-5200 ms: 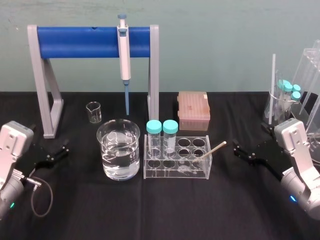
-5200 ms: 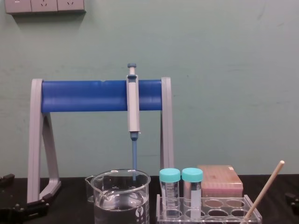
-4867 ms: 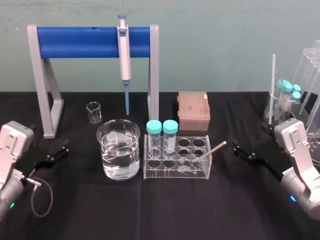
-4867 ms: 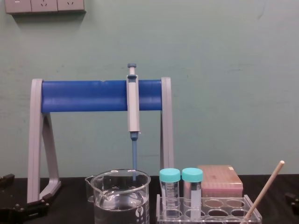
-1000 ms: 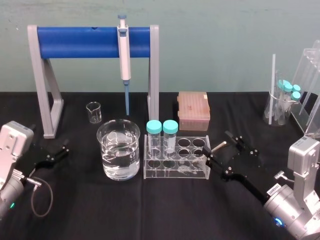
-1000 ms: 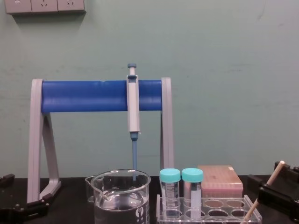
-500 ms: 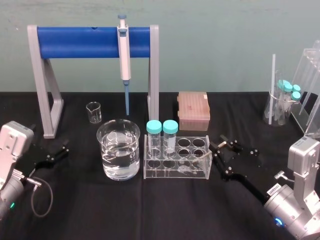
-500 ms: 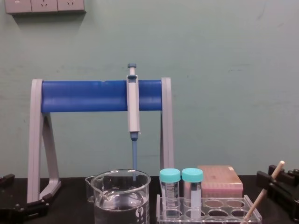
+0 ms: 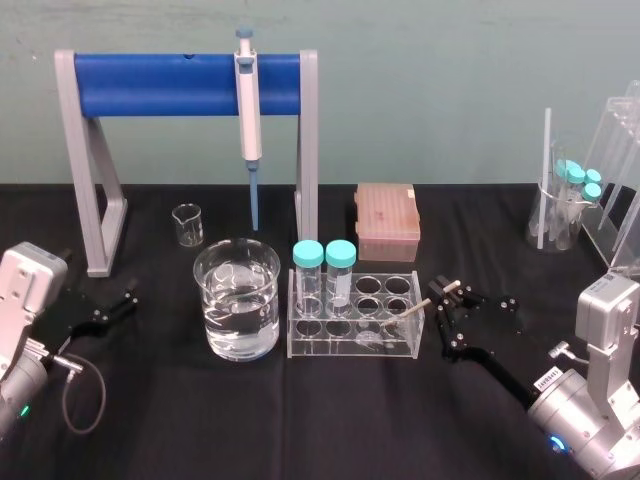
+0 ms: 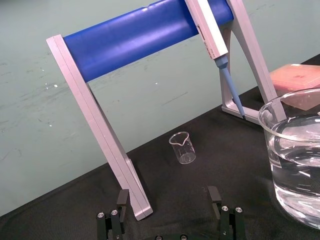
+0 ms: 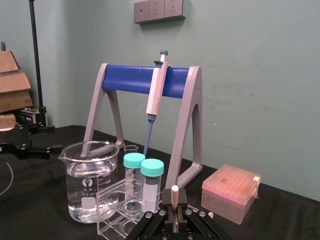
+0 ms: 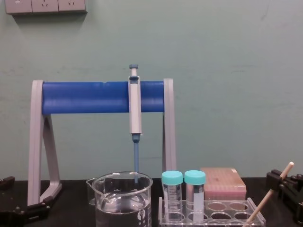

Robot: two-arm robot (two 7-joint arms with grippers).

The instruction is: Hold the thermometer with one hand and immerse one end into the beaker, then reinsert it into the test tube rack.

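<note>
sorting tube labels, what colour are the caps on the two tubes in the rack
Teal; the caps show best in the head view.

Table [image 9: 300,420], covered in black cloth. Standing directly on it:
- grey stand [image 9: 100,220] with a blue crossbar, rear left
- small beaker [image 9: 187,224], between the stand's legs (empty, by the look of it)
- beaker [image 9: 238,298], wide, holding clear liquid, nearer the front
- test tube rack [image 9: 352,335], clear acrylic, just beside the beaker on its right
- pinkish box [image 9: 386,221], behind the rack
- glass jar [image 9: 555,215] of capped tubes, far right
- tilted clear holder [image 9: 620,200], far right
</note>
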